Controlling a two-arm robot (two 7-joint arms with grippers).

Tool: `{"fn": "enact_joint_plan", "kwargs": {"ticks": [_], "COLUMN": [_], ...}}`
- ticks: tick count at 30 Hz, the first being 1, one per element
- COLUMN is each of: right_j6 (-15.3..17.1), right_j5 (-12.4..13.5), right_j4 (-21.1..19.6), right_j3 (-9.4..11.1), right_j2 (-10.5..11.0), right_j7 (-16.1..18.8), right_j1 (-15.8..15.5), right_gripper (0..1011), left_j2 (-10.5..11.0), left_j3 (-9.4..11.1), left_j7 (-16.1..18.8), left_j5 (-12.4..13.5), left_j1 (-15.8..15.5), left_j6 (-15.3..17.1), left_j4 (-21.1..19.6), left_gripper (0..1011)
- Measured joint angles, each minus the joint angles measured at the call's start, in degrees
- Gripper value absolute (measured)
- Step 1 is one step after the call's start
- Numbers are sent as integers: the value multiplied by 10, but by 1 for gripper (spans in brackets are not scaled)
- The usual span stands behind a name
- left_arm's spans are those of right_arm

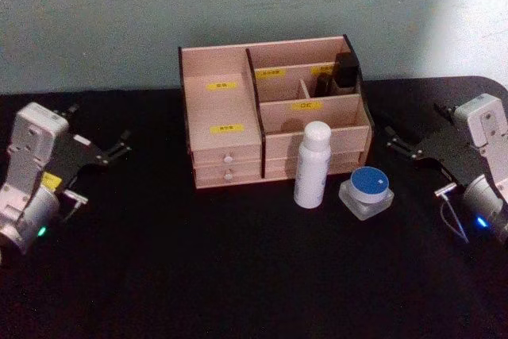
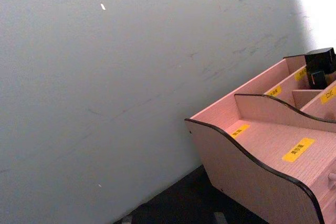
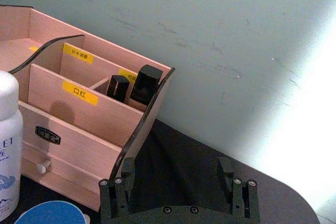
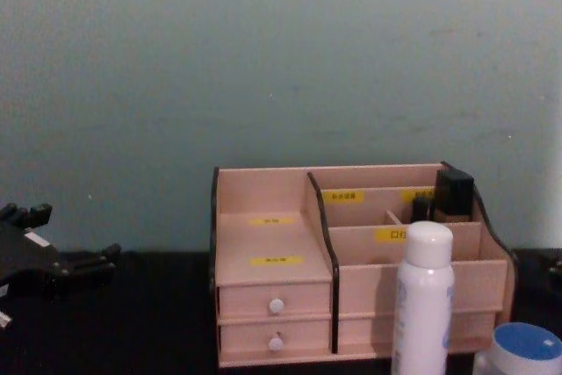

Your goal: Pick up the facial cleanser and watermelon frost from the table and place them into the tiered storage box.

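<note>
Before the tiered storage box [image 1: 218, 65], on the surface [image 1: 238, 275], stand the facial cleanser [image 1: 311, 164] and blue-lidded jar [image 1: 367, 190], likely light, rigid, slick; grip mid-body. Left end effector [image 1: 123, 146] and right end effector [image 1: 394, 142] gape empty.

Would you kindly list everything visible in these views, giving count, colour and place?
tiered storage box: one, light pink with dark edges, back middle of the table
white bottle: one, white, upright in front of the box's right half
jar: one, clear with blue lid, on the table to the right of the bottle
black items: two, black, upright in the box's rear right corner
table: one, black, under everything
wall: one, grey-green, behind the table
left gripper: one, black, open, over the table's left side
right gripper: one, black, open, over the table's right side
</note>
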Motion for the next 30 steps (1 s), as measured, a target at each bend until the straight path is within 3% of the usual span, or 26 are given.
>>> {"fn": "enact_joint_plan", "kwargs": {"ticks": [30], "right_j6": [0], "right_j5": [0], "right_j4": [0], "right_j3": [0], "right_j2": [0], "right_j7": [0], "right_j1": [0], "right_gripper": [1002], "left_j2": [0], "left_j3": [0], "left_j7": [0], "left_j5": [0], "left_j1": [0], "left_j6": [0], "left_j4": [0], "left_gripper": [1001]}}
